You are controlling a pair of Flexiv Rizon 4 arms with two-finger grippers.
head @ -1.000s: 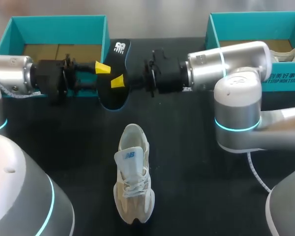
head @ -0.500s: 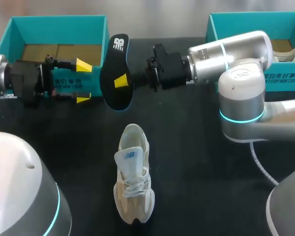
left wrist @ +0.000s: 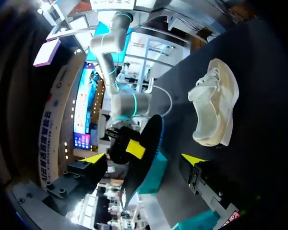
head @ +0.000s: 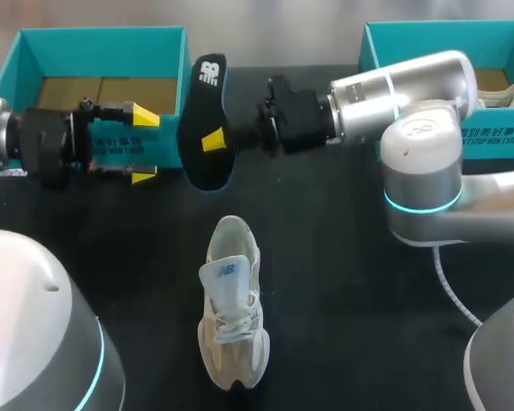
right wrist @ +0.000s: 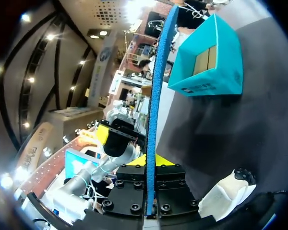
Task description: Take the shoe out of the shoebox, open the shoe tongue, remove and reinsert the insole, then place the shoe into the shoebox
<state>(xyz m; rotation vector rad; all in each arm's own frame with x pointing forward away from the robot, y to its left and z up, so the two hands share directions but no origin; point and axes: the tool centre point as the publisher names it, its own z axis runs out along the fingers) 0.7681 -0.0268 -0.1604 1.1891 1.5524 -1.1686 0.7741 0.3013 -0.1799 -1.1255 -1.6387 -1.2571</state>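
Teal cardboard boxes, two, open, stand at the far edge of the table (head: pixel 343 325).

Head view: the left box (head: pixel 103 43) shows only its brown floor. The right box (head: pixel 428 34) holds something pale at its outer side, possibly paper or footwear; it is partly hidden. The right gripper (head: pixel 216 139) is clamped on the dark insole (head: pixel 204 103), which is held off the table between the boxes. The left gripper (head: pixel 144 145) stands wide apart, holding nothing, just beside the insole. The shoe (head: pixel 232 312) lies on the table nearer the robot, outside both boxes.

Left wrist view: the insole is ahead of the spread fingers, untouched.

Right wrist view: the insole is edge-on, pinched from both sides. A box with a bare brown floor lies beyond.
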